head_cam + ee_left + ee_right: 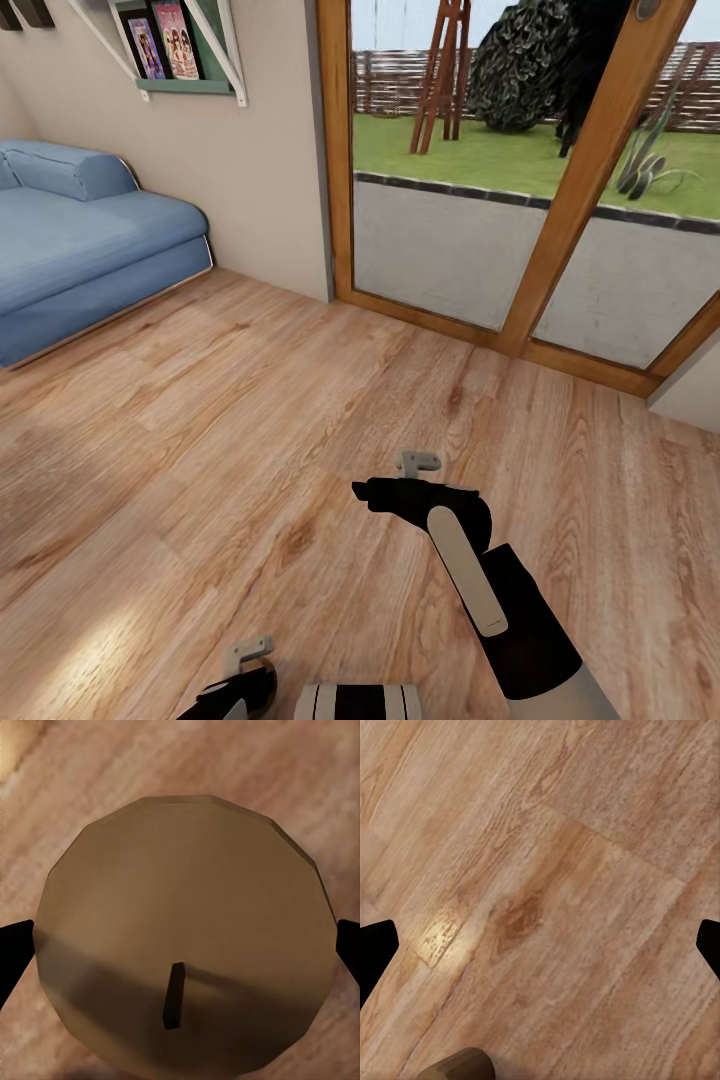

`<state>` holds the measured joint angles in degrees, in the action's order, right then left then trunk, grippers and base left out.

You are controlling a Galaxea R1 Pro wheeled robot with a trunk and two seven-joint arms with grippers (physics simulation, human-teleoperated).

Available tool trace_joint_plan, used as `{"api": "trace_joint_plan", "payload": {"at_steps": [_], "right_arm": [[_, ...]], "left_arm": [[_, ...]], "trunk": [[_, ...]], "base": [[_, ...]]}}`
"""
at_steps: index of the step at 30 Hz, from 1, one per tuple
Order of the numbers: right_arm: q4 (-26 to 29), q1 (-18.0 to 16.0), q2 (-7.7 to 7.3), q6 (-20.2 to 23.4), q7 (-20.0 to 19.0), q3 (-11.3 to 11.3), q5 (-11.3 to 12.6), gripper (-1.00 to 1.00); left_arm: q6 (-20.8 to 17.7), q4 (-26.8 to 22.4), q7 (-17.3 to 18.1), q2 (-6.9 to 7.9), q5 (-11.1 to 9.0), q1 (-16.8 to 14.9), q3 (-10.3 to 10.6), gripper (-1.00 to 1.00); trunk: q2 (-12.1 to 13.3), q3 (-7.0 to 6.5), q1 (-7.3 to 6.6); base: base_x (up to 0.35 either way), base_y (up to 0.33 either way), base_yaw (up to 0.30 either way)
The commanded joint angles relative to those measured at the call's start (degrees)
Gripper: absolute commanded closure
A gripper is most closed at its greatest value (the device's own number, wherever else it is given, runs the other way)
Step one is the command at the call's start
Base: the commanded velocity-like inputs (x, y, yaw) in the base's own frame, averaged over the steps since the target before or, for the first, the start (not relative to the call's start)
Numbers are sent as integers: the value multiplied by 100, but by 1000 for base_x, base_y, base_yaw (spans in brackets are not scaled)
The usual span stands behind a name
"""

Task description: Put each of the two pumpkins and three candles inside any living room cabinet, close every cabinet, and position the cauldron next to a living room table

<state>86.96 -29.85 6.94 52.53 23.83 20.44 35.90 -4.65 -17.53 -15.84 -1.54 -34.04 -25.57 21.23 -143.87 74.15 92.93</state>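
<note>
A: What fills the room?
B: Plank wooden floor [200, 420], a blue fabric sofa [70, 250] at ten o'clock.
A: The hands?
B: The left gripper [180, 945] clamps a stubby tan candle [187, 922]; the right gripper [540, 937] spreads wide, holding nothing.

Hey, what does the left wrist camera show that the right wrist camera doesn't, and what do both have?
Only the left wrist view: a candle seen end-on, tan, with a dark wick, sitting between the left gripper's fingertips; whether they clamp it I cannot tell.

Only the right wrist view: the right gripper open with bare boards between its fingertips, and a bright glare patch.

Both share: the wooden floor and dark fingertips at the picture's edges.
</note>
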Motion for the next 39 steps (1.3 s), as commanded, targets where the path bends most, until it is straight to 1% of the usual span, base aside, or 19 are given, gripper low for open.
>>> {"api": "trace_joint_plan", "payload": {"at_steps": [1,5,17,21,23,24,25,27,28,29,30,32,33,34,35,36,39], "right_arm": [[5,-4,0,11,60,3,57,-100],[5,-4,0,11,60,3,57,-100],[0,-4,-4,11,60,3,57,-100],[-22,-4,4,-2,60,-6,57,-100],[-25,-4,9,-4,60,-13,57,-100],[-23,-4,6,-5,60,-16,57,-100],[-22,-4,0,-6,60,-20,57,-100],[-15,-4,-13,-1,57,-22,57,-100],[-14,-4,-16,0,58,-22,57,-100],[-14,-4,-19,1,55,-22,57,-100],[-13,-4,-23,2,57,-24,57,-100],[-12,-4,-25,-1,59,-29,57,-100],[-15,-4,-21,-4,59,-30,57,-100],[-17,-4,-20,-5,60,-31,57,-100],[-33,-4,3,-6,60,-31,57,-100],[-38,-4,16,-6,62,-27,57,-100],[-52,-4,42,-42,71,-12,50,-100]], "left_arm": [[-27,-14,-48,5,-30,-1,48,100],[-27,-14,-47,5,-32,-1,48,100],[-31,-15,-43,32,-13,-1,48,100],[-96,-78,-30,93,-28,-23,4,100],[-193,-151,-39,176,-25,-96,-6,100],[-353,-267,-45,240,-28,-152,-7,100],[-799,-567,-59,358,-39,-215,-9,100],[-1514,-1176,-70,589,-72,-255,-34,100],[-1680,-1353,-71,659,-82,-260,-51,100],[-1990,-1717,-73,791,-107,-266,-112,100],[-2448,-2256,-75,964,-169,-270,-286,100],[-3149,-2914,-79,1126,-258,-270,-671,100],[-3699,-3338,-82,1191,-278,-257,-993,100],[-4017,-3587,-83,1216,-267,-249,-1170,100],[-4446,-3936,-90,1243,-248,-237,-1385,100],[-4605,-4079,-92,1260,-241,-234,-1462,100],[-4739,-4200,-102,1272,-235,-237,-1506,100]], "trunk": [[-2,4,-1],[-2,4,-1],[14,-262,-32],[20,-350,-42],[22,-395,-48],[24,-417,-50],[25,-439,-53],[28,-483,-58],[29,-505,-60],[30,-527,-63],[32,-550,-66],[34,-594,-71],[36,-616,-73],[37,-638,-76],[38,-660,-78],[40,-683,-81],[44,-749,-89]], "base": [[0,0,0],[0,0,0],[0,0,0],[0,0,0],[0,0,0],[0,0,0],[0,0,0],[0,0,0],[0,0,0],[0,0,0],[0,0,0],[0,0,0],[0,0,0],[0,0,0],[0,0,0],[0,0,0],[0,0,0]]}}
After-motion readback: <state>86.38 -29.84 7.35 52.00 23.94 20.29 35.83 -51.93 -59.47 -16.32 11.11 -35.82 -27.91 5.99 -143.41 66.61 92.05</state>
